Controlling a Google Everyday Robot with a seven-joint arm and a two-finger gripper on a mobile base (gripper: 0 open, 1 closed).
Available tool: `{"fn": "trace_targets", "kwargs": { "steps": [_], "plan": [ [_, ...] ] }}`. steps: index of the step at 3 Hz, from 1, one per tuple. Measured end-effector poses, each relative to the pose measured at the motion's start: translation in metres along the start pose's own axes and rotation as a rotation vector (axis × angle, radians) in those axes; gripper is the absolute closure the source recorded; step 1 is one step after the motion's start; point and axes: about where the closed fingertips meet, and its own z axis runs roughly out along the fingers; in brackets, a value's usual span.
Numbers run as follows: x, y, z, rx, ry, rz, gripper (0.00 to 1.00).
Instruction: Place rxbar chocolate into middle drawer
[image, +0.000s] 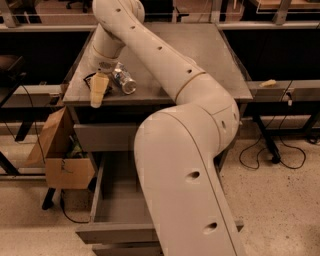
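Note:
My gripper (98, 93) hangs over the front left corner of the grey table (210, 55), pointing down past its edge. The rxbar chocolate (90, 78), a small black wrapper, shows only as a dark sliver right beside the gripper on the tabletop. I cannot tell whether the gripper touches it. The middle drawer (107, 231) is pulled open below the table, and the part of its grey box that I see holds nothing. My arm hides its right half.
A silver drink can (124, 80) lies on its side just right of the gripper. The top drawer front (102, 136) is closed. An open cardboard box (60, 155) stands on the floor at left. Cables (272, 155) lie at right.

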Motion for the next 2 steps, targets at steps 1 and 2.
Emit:
{"fn": "trace_targets", "kwargs": {
  "steps": [1,2],
  "plan": [
    [0.0081,-0.0006,-0.006,0.002,0.011,0.015,0.0],
    [0.0109,-0.0005,-0.0094,0.0,0.021,0.019,0.0]
  ]
}}
